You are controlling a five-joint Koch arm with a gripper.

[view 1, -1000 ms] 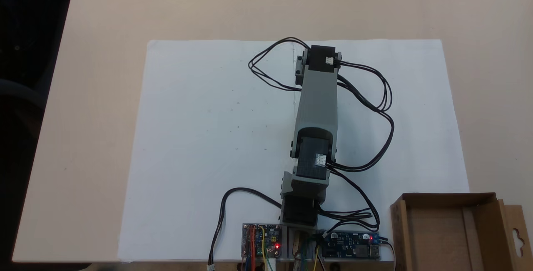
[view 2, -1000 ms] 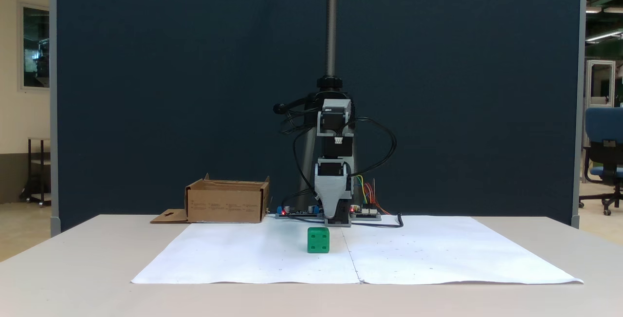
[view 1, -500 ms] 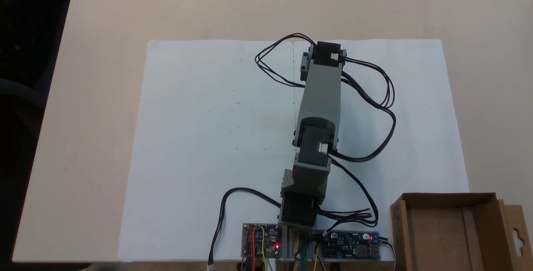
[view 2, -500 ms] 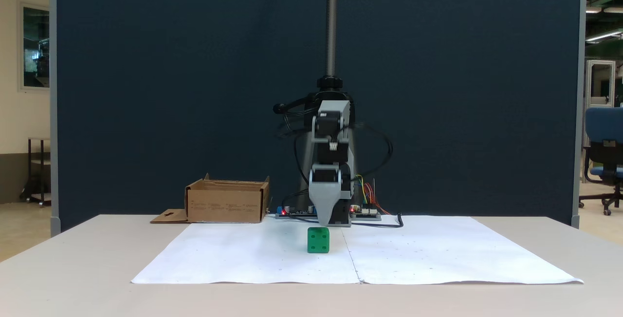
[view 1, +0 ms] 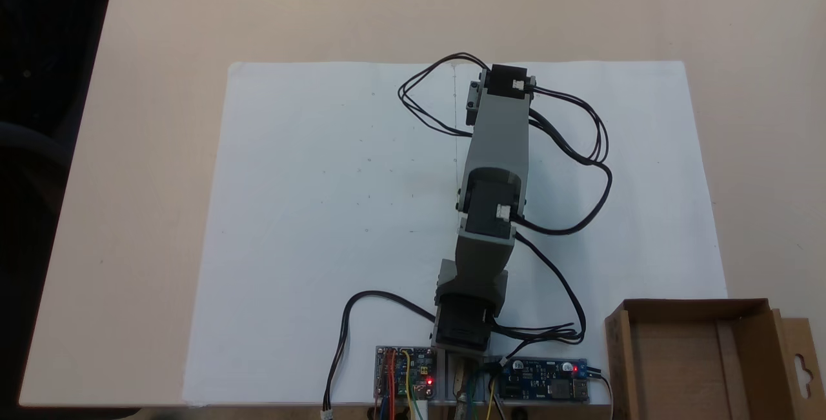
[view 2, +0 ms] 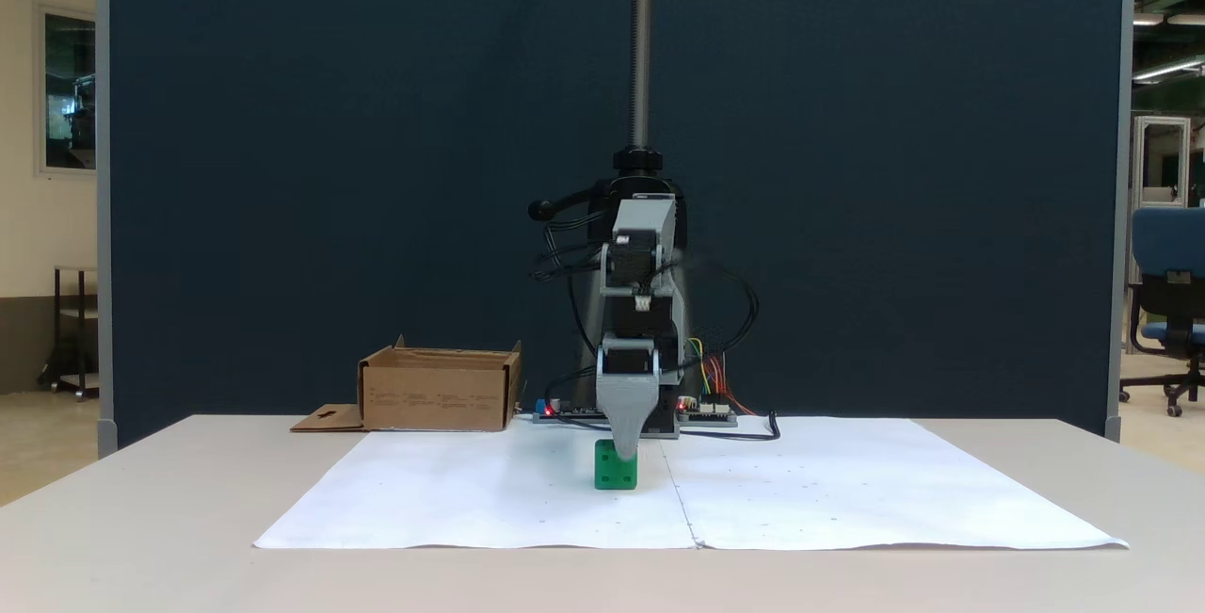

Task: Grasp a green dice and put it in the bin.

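The green dice [view 2: 616,474] sat on the white paper [view 2: 471,491] in the middle of the desk [view 2: 141,519]. It stood flat, and one face with little round dots looked toward the camera in the fixed view from the front.

The arm [view 1: 493,149] reached out over the paper from its base near the edge of the desk. In the view from above, the arm covered the spot below it.

In the front view, the grey hand [view 2: 623,448] pointed down. Its tip was in front of the top of the dice. Only one pointed tip showed, so I could not tell if the hand was spread or closed, or if it touched the dice.

The bin [view 1: 694,362] was a brown cardboard box. In the view from above, it sat at the lower right corner, over a corner of the paper, with its flap [view 1: 800,368] sticking out on the right. In the front view, the bin [view 2: 440,392] was at the back left, well apart from the dice.

Black wires [view 1: 581,149] looped beside the arm. Small boards with red lights [view 1: 406,371] sat by the base.
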